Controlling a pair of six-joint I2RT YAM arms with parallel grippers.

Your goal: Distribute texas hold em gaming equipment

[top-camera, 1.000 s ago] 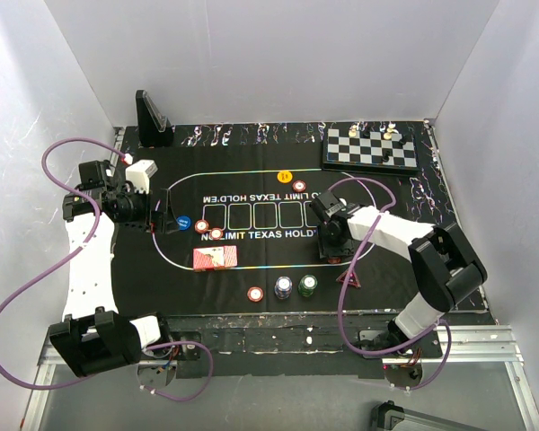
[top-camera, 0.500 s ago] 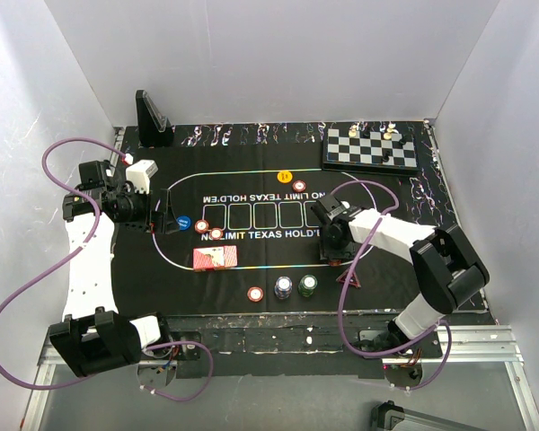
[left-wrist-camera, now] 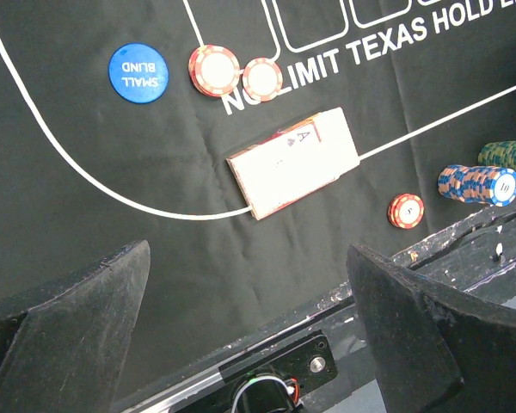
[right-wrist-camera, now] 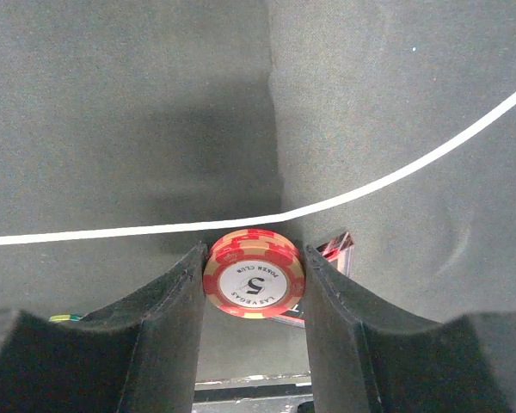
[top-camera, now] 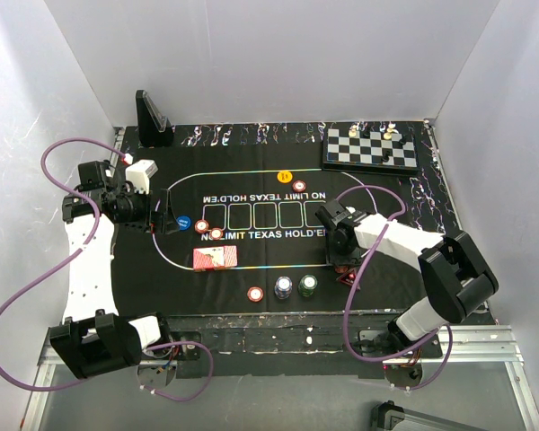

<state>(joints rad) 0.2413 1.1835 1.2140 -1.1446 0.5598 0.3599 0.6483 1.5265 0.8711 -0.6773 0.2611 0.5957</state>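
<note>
A red chip (right-wrist-camera: 254,284) marked 5 is pinched between the right tool's (right-wrist-camera: 255,255) fingers, beside the red marker (right-wrist-camera: 335,248) at the mat's (top-camera: 242,283) near right. The right arm reaches forward, wrist bent down. The left arm stretches along the mat's left edge, its tool (top-camera: 160,222) spread wide and empty by the blue button (top-camera: 184,222).

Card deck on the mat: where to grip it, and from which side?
Come from above and pinch the card deck across its two long edges, at mid-length. It lies flat as a low rectangular block, its narrow span should suit a two-finger pinch, and bare mat borders both long edges.
</note>
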